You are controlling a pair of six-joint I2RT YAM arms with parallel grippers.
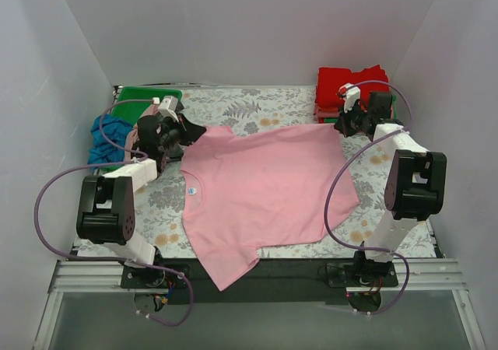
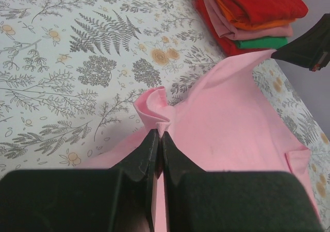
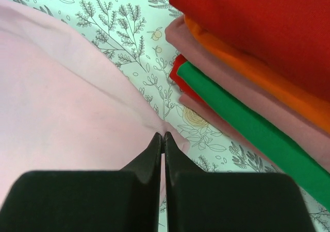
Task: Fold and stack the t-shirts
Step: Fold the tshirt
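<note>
A light pink t-shirt lies spread on the floral table with its far edge held up between my grippers, its neck label at the left, one sleeve hanging over the near edge. My left gripper is shut on the shirt's far-left shoulder. My right gripper is shut on the shirt's far-right bottom corner. A stack of folded t-shirts, red, orange, salmon and green, stands at the far right corner, and shows close beside my right gripper in the right wrist view and far off in the left wrist view.
A bright green tray sits at the far left corner. A heap of unfolded shirts, blue and pinkish, lies beside my left arm. White walls close in the table on three sides.
</note>
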